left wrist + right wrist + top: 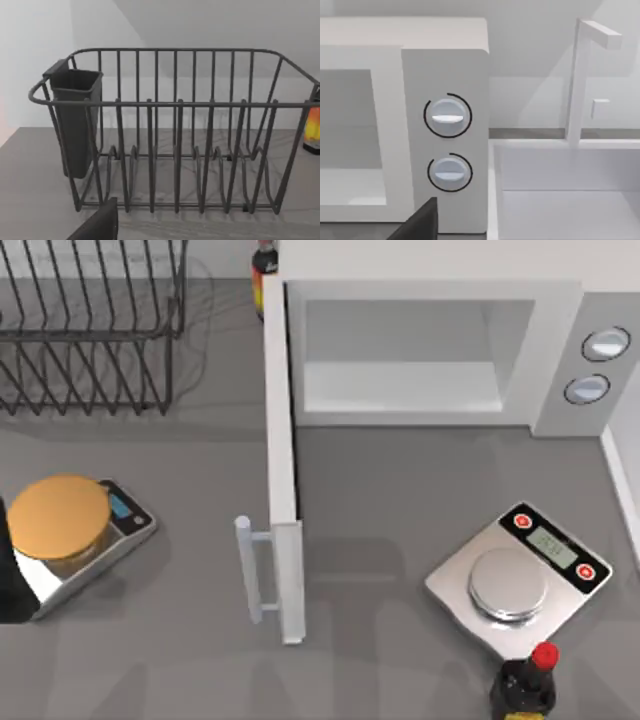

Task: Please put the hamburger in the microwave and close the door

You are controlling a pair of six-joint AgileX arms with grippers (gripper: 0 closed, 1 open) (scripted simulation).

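1. At the back of the worktop [400,490], right of centre, stands the large white boxy microwave [430,350]. Its wide cavity is open to the front, and two round silvery knobs [606,344] sit on its grey side panel.
2. The tall white door [282,470] is swung fully open. It juts from the oven's left edge towards the front of the worktop, with the white bar handle [250,570] on its left face.
3. My left arm [10,575] is a dark shape at the top view's left edge, beside a silver kitchen scale with a black display end [125,525]. A flat orange disc [58,518] covers that scale's plate.
4. A dark corner of my left claw [97,225] shows in the left wrist view, and I cannot tell whether it is open or closed. It faces the dark grey wire dish rack [175,150] and the cutlery cup [75,120] hung on one end of it.
5. A dark corner of my right claw [420,222] shows in the right wrist view, its state likewise impossible to tell. It faces the knob panel and a white basin with an upright post [575,80] beside the oven.
6. On the right half of the worktop lies a second silver scale with a bare round metal plate [508,583]. A dark bottle with a red cap [525,685] stands just in front of it.
7. Another dark bottle [264,275] stands behind the door's hinge end.
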